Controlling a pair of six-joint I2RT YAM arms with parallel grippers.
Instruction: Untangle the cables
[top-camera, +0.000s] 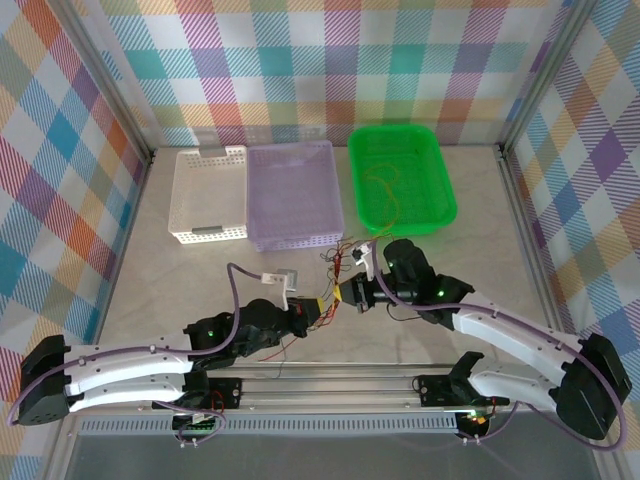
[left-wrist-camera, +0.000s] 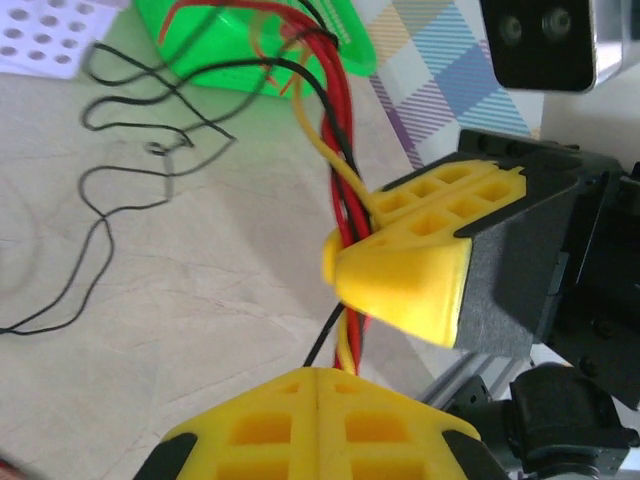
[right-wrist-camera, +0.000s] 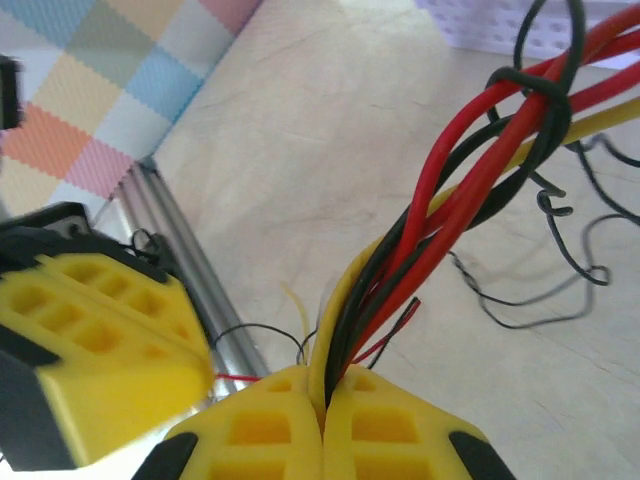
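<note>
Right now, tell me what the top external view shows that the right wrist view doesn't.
Top external adds: the white basket and green basket along the far side. Right wrist adds: up close, a black cable knotted round the others. Both: cables pinched in the shut right hand, left hand close beside it, lilac basket behind.

Three bins block the back edge: white bin (top-camera: 210, 195), lilac bin (top-camera: 293, 192), green bin (top-camera: 400, 178). Loose cables (top-camera: 345, 255) sprawl just in front of the lilac one. I see bare table (top-camera: 170, 290) on the left and far right, room enough to pass.
</note>
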